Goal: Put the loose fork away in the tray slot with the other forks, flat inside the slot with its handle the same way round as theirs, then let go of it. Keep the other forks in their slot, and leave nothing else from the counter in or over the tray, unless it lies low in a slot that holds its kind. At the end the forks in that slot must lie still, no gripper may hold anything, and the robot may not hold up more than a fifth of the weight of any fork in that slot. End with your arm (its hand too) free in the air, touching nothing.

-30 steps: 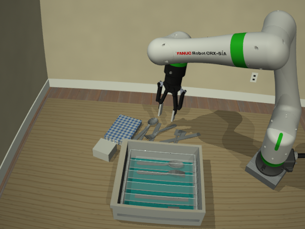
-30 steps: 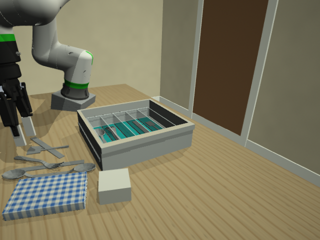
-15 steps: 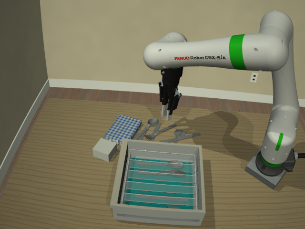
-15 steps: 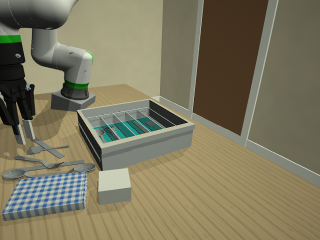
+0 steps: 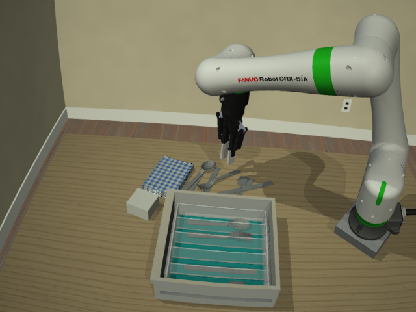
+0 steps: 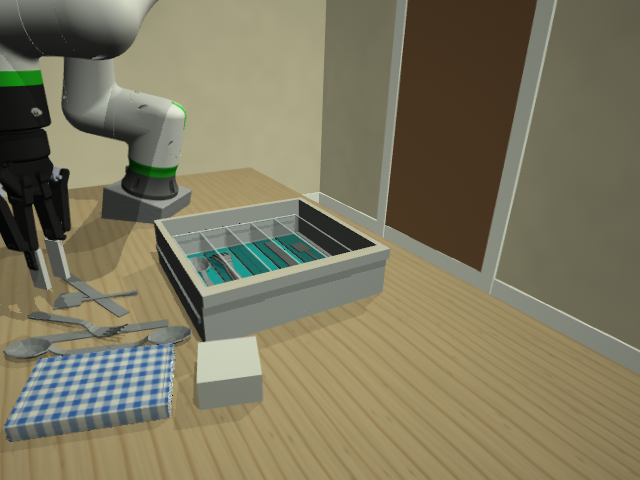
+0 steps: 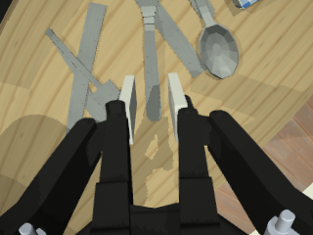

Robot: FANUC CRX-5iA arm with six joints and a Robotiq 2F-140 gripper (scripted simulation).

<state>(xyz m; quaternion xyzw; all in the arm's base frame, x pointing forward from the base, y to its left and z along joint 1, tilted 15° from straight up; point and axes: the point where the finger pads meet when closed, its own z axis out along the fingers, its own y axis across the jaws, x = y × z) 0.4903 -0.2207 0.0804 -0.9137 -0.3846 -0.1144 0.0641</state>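
Note:
The loose fork [image 5: 218, 179] lies flat on the counter behind the tray, among other cutlery; it also shows in the exterior view [image 6: 82, 323] and in the wrist view [image 7: 151, 39], tines pointing away from me. My gripper [image 5: 227, 157] hangs above the fork's handle end, clear of the counter. Its fingers stand narrowly apart, in line with the handle, with nothing between them. The grey tray [image 5: 216, 245] has teal slots. A fork [image 5: 221, 234] lies in the second slot from the back, head to the right, and a spoon [image 5: 221, 222] in the slot behind it.
A blue checked cloth [image 5: 168, 176] and a white box [image 5: 142, 203] sit left of the cutlery pile. Spoons [image 5: 206, 166], knives and a spatula [image 5: 248, 186] lie around the fork. The robot base [image 5: 369, 228] stands at the right.

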